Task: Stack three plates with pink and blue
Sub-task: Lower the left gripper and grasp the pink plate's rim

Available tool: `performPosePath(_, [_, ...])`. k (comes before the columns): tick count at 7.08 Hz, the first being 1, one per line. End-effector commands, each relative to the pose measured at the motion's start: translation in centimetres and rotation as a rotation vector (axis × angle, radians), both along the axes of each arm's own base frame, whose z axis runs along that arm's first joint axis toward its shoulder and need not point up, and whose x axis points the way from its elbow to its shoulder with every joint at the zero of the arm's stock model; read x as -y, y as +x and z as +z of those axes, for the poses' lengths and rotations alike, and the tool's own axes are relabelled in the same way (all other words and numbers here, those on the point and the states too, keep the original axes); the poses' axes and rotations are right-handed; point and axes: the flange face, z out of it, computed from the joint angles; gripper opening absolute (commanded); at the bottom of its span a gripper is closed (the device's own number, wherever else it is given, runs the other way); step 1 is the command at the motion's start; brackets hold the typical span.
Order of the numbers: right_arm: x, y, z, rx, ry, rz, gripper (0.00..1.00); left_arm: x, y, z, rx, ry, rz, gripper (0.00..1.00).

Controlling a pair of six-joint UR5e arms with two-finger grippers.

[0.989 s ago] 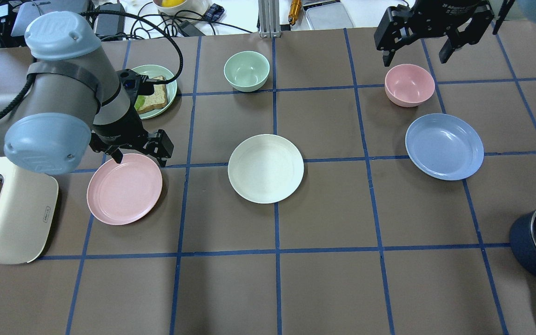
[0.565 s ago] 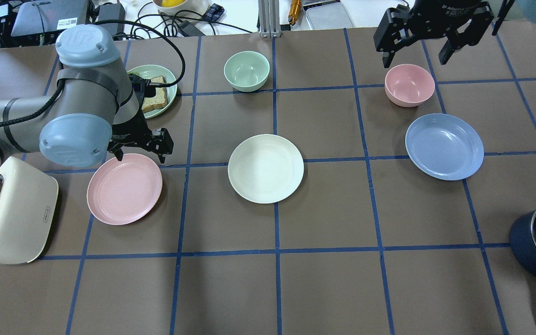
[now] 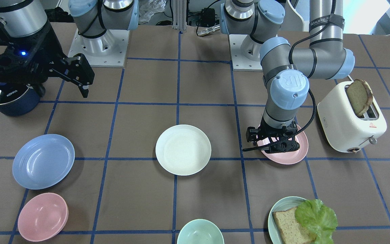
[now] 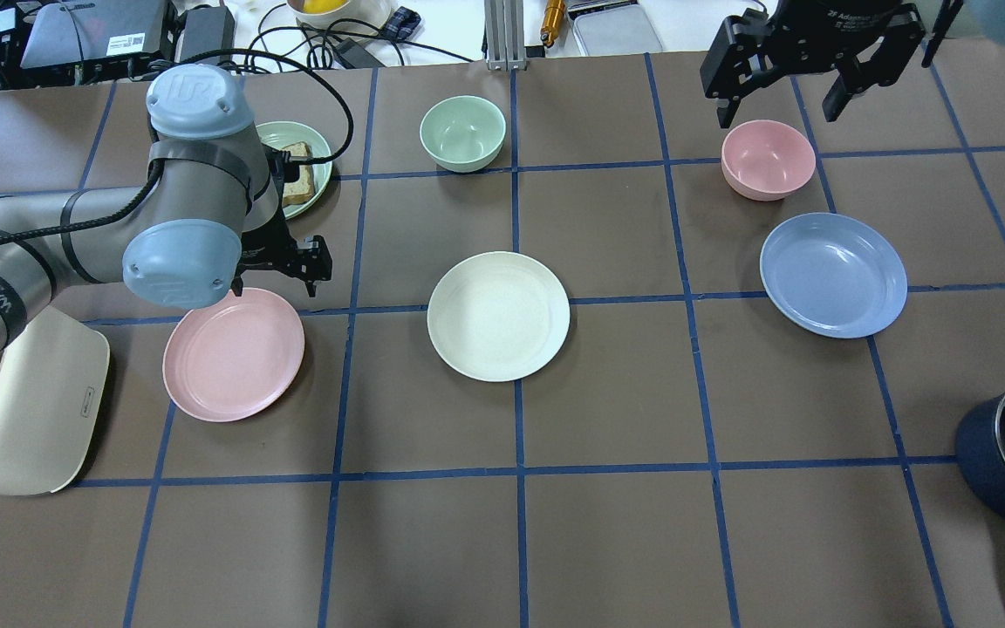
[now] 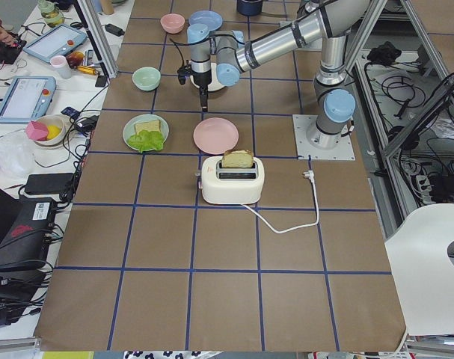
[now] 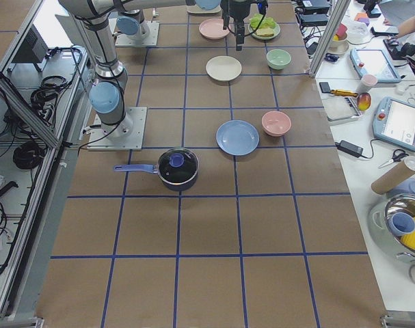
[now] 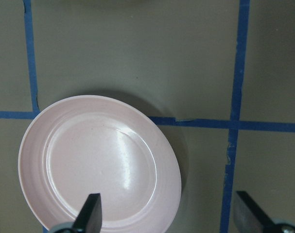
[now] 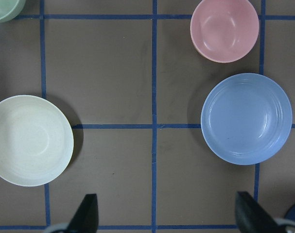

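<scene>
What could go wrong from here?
The open left tool straddles the pink plate's low rim; a shallow bite may slip or tip the plate.
Held by one edge, the plate may hang tilted and land off-centre on the cream plate.
The pink bowl sits close beside the blue plate; the open right tool could bump it when reaching down.

Brown table (image 4: 607,541) gridded with blue tape (image 4: 520,472) fills the overhead frame under even light; cluttered white bench (image 5: 99,82) lines the side view's left edge.

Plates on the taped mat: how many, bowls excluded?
4: pink plate at left, cream-white plate centre, blue plate right, pale green plate far-left holding bread and lettuce. None look hidden.
</scene>
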Motion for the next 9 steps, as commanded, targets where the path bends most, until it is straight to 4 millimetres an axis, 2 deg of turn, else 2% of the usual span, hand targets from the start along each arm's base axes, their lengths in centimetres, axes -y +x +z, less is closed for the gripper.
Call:
performPosePath(1, [0.0,0.0,-0.1,0.001,0.002,-0.001,1.0,-0.5,-0.2,-2.4,0.001,0.031,0.002,0.83])
performPosePath(2, [0.0,-0.1,0.0,0.002,0.0,-0.002,1.0,-0.9,-0.2,-3.8,0.001,0.007,0.002,0.83])
performPosePath(3, [0.0,0.0,-0.1,0.001,0.002,-0.001,1.0,-1.5,-0.2,-5.3,0.001,-0.007,-0.002,0.74])
performPosePath(4, [0.0,0.1,-0.1,0.001,0.0,0.002,1.0,-1.5,-0.1,-5.8,0.018,-0.026,-0.01,0.64])
performPosePath(9, [0.0,0.1,0.2,0.001,-0.009,0.001,1.0,-1.4,0.1,-6.3,0.048,-0.019,-0.014,0.29])
